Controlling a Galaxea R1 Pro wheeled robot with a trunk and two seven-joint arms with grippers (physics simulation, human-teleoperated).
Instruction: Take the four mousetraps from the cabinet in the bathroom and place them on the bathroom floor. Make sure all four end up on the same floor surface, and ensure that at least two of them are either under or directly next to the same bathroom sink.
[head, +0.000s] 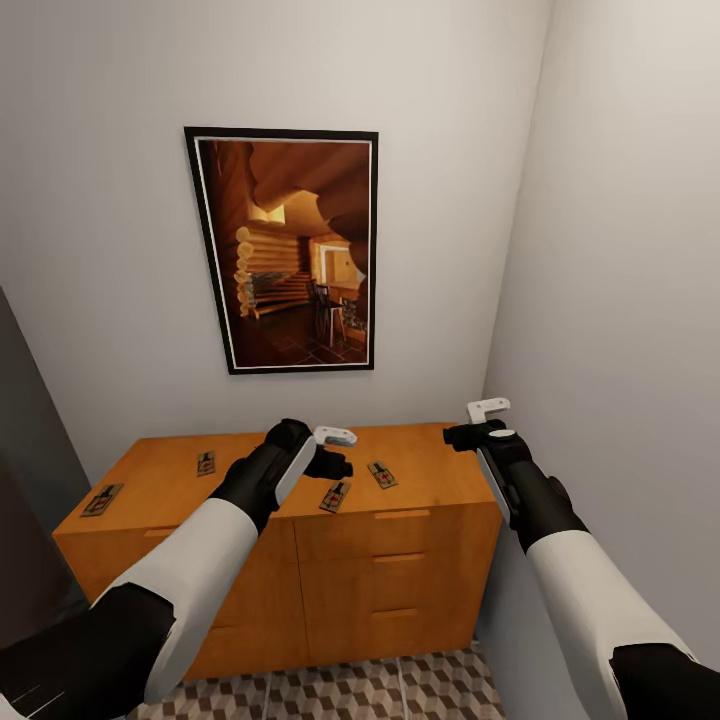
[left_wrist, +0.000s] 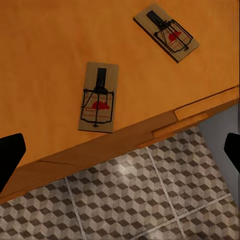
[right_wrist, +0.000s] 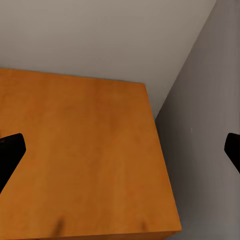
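On top of the cabinet (head: 250, 480), four mousetraps lie flat and unclaimed, none yet on the floor (head: 400, 690). From the head view, one trap (head: 335, 496) sits near the front edge at about 6 o'clock from the left gripper (head: 330, 452), a second (head: 381, 474) just to its 4 o'clock, a third (head: 205, 463) well off at 9 o'clock, and the fourth (head: 102, 499) near the far corner at 8 o'clock. They rest with wire side up, so a top-down pinch looks the likely approach.

The left arm reaches forward over the cabinet, wrist bent down, its gripper hovering above the two middle traps; its wrist camera looks straight down on them (left_wrist: 98, 97) (left_wrist: 166, 32), with the fingertips (left_wrist: 10, 155) spread wide at the frame edges and holding nothing. The right arm stretches forward over the cabinet's corner beside the side wall (head: 630, 250), its gripper (head: 470, 436) raised above bare wood (right_wrist: 80, 160), its fingers (right_wrist: 9, 152) likewise spread apart and empty
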